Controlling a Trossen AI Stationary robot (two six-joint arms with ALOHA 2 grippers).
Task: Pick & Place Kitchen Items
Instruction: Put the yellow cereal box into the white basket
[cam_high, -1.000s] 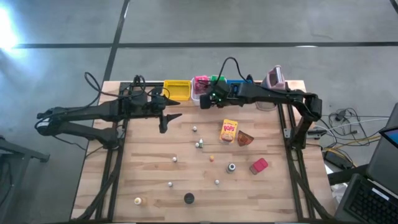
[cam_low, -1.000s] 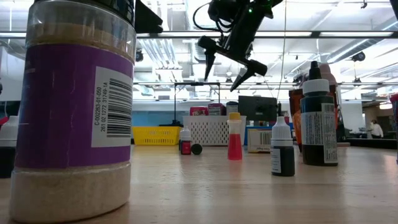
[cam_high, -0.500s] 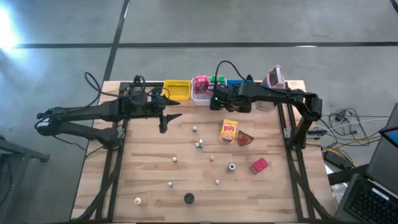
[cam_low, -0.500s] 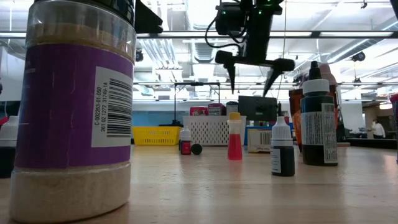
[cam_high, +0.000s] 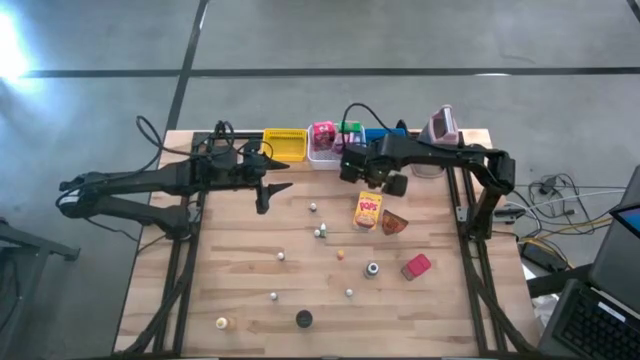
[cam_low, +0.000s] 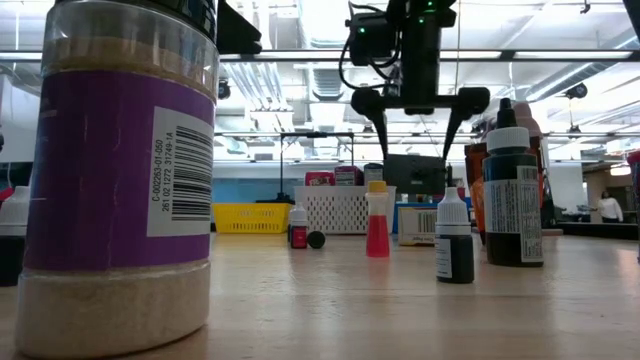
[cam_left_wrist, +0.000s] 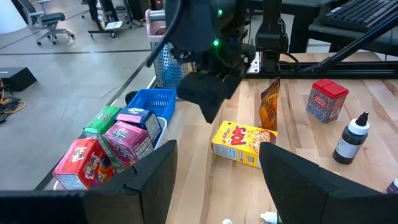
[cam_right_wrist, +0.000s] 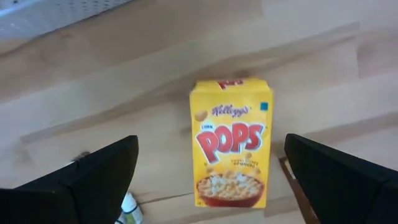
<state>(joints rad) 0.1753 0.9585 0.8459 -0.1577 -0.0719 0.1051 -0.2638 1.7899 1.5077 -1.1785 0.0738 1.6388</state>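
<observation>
A yellow cereal box (cam_high: 368, 210) lies flat on the wooden table, face up (cam_right_wrist: 232, 146). My right gripper (cam_high: 378, 181) hangs over its far end, pointing down and open, its fingers (cam_low: 368, 108) well above the tabletop and wider apart than the box. Beside the box, toward the table's right edge, lie a brown packet (cam_high: 394, 222) and a red box (cam_high: 416, 266). Small bottles (cam_high: 319, 232) and tiny pieces dot the table's middle. My left gripper (cam_high: 268, 190) waits open at the far left, raised, with nothing between its fingers (cam_left_wrist: 155, 180).
Along the far edge stand a yellow bin (cam_high: 286, 145), a white bin (cam_high: 325, 152) holding pink and green packets (cam_left_wrist: 127, 134), a blue bin (cam_left_wrist: 149, 102) and a pink-grey device (cam_high: 441, 126). A big spice jar (cam_low: 120, 170) stands close to the low camera.
My right gripper has swung from over the far bins toward the table's right and near edges, ending above the yellow cereal box. It has tipped from slanting to pointing straight down and rolled about its axis, staying open. Nothing on the table has moved.
</observation>
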